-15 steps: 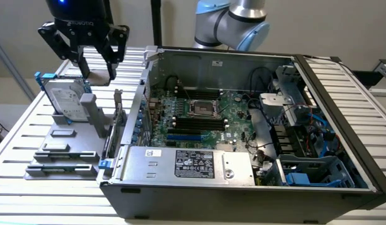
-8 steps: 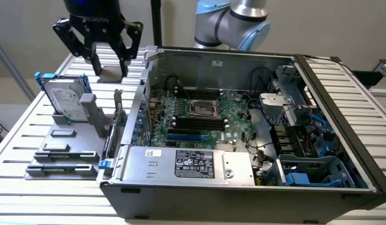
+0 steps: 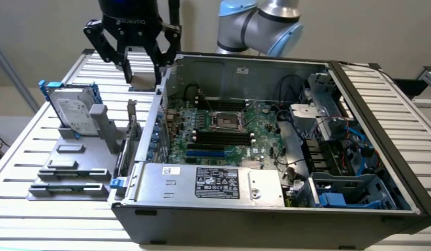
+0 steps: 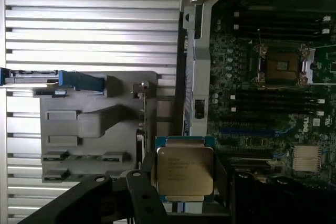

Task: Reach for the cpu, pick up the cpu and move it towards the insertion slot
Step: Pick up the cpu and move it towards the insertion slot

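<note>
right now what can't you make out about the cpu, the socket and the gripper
- cpu: printed lettering too small in the wrist view; in the exterior view its details are too small to make out.
- insertion slot: contacts too small to see in the exterior view.
- hard drive: label text too small in the exterior view.

Silver cpu held aloft, well apart from insertion slot.

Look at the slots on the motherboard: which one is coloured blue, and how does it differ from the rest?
The blue card slot, lying just below the long black memory slots. Those are black; the insertion slot is square with a silver frame.
</note>
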